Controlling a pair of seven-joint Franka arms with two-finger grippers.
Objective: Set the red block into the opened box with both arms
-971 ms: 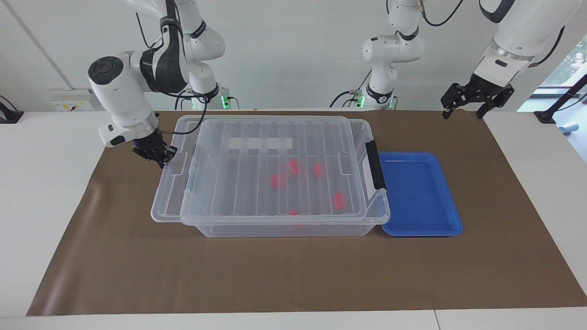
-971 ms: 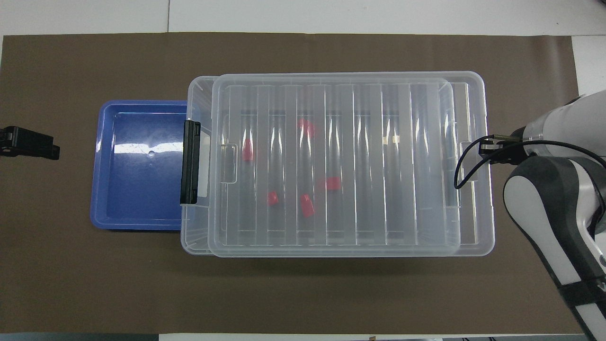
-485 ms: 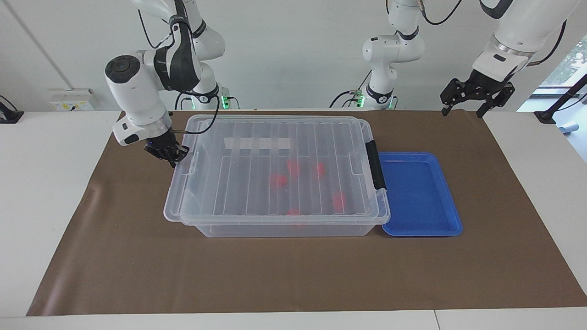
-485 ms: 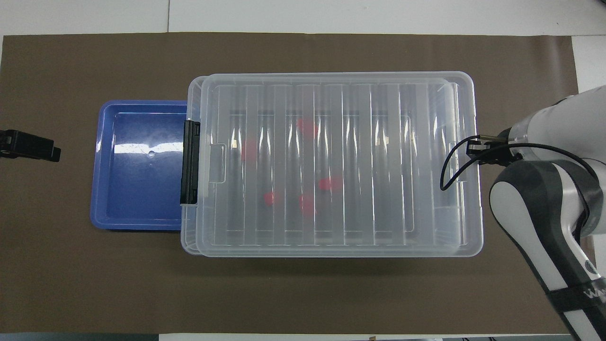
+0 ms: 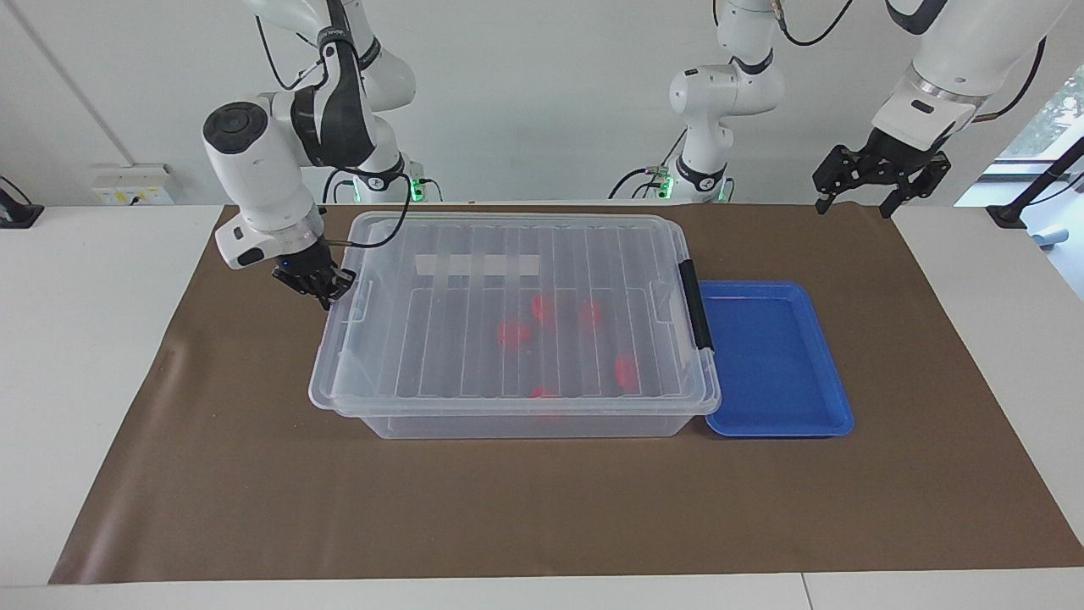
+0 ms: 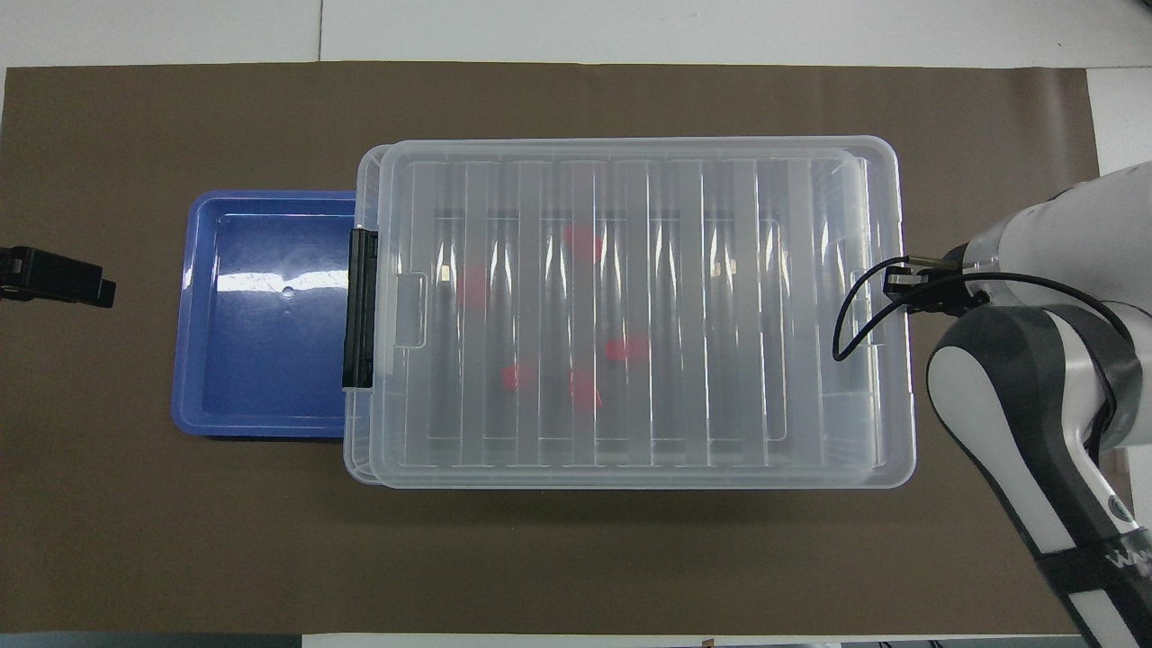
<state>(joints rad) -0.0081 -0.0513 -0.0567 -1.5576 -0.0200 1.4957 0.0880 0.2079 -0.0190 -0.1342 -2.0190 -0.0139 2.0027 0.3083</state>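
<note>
Pressing my closed right claw against, I think, the lid edge of the box (red blocks lying inside), I am keeping my open left claw waiting over the surface's far-off end.

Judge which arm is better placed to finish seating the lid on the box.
Right, probably. The right gripper, jaws shut, is at the lid edge on its end of the box; the left gripper hangs open, away past the blue tray.
</note>
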